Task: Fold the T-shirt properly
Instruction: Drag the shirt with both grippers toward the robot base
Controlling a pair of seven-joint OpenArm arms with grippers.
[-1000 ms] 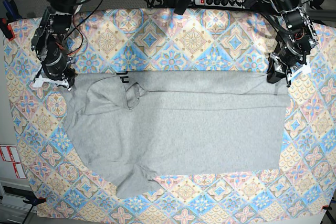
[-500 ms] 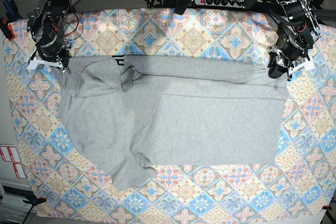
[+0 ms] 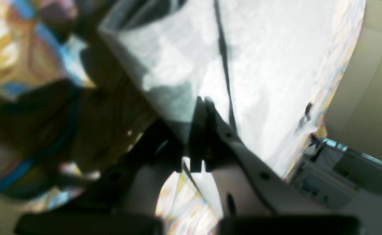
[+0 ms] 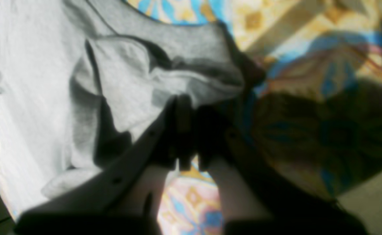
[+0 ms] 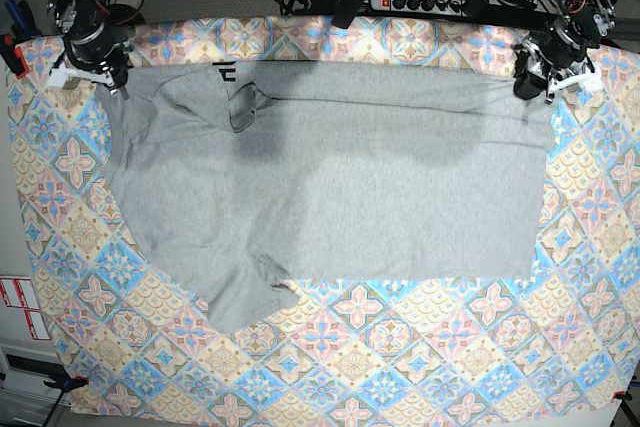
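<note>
T-shirt (image 5: 330, 177) in both end effectors

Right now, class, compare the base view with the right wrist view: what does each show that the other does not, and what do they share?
Only the base view shows the whole T-shirt spread flat, both arms at its far corners, the left pincer, black lettering at the far edge, and the power strip behind the table.

Only the right wrist view shows, close up, the right pincer shut on a bunched fold of grey cloth.

Both show the grey T-shirt, the right pincer and the patterned tablecloth.
</note>
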